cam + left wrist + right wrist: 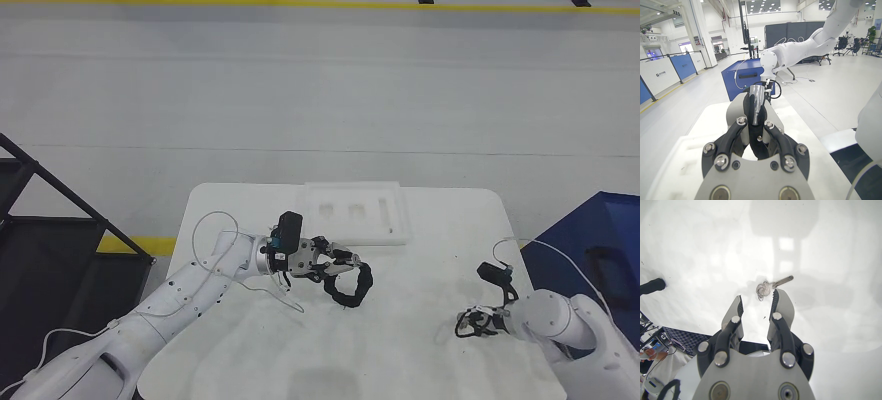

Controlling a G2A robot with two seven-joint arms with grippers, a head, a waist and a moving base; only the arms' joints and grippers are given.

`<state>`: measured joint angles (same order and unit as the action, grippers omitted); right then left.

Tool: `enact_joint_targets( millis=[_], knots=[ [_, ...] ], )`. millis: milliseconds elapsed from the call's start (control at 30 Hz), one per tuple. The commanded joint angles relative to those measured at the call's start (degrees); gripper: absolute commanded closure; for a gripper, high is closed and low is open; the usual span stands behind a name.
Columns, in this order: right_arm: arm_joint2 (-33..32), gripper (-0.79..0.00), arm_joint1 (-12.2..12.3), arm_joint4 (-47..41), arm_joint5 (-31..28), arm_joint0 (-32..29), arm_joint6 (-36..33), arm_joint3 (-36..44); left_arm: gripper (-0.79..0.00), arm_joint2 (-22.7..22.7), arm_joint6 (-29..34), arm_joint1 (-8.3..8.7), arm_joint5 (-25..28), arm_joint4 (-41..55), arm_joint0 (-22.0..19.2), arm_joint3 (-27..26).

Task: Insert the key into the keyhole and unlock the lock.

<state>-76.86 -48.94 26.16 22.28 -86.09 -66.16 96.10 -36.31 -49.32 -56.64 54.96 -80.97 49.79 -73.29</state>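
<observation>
The left gripper (338, 266) is clenched on the lock (351, 285), a black loop with a chrome cylinder (757, 98), held above the tabletop (420, 345) left of its centre. The key (770, 286) lies flat near the right edge. The right gripper (758, 295) sits directly over the key with its jaws released, one fingertip (776, 294) just beside the key head.

One key (774, 284), one lock (756, 102), one tray (330, 230)
</observation>
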Motion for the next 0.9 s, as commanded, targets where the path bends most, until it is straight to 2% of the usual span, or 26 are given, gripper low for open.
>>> enact_joint_targets(
  millis=[0, 133, 533, 633, 667, 700, 867],
  knots=[
    [0.0, -0.299, 0.0, -0.3, 0.3, 0.0, -0.2, -0.4, 0.0, 0.0, 0.0, 0.0, 0.0, 0.0, 0.0, 0.0],
    [0.1, -0.259, -0.1, -1.5, -0.4, -0.2, -0.3, -1.1, 0.0, 0.0, 0.0, 0.0, 0.0, 0.0, 0.0, 0.0],
    [2.1, -0.203, -0.5, -2.8, -1.3, 1.4, 0.2, -3.9, 0.0, 0.0, 0.0, 0.0, 0.0, 0.0, 0.0, 0.0],
    [2.6, -0.16, -0.7, -3.4, -1.8, 1.7, 0.6, -4.6, 0.0, 0.0, 0.0, 0.0, 0.0, 0.0, 0.0, 0.0],
    [2.7, -0.105, -0.7, -3.5, -1.9, 1.9, 0.7, -4.7, 0.0, 0.0, 0.0, 0.0, 0.0, 0.0, 0.0, 0.0],
    [2.8, -0.015, -0.8, -3.6, -1.9, 2.0, 0.8, -4.9, 0.0, 0.0, 0.0, 0.0, 0.0, 0.0, 0.0, 0.0],
    [2.7, 0.0, -0.7, -3.3, -1.7, 2.2, 0.6, -3.8, 0.0, 0.0, 0.0, 0.0, 0.0, 0.0, 0.0, 0.0]
  ],
)
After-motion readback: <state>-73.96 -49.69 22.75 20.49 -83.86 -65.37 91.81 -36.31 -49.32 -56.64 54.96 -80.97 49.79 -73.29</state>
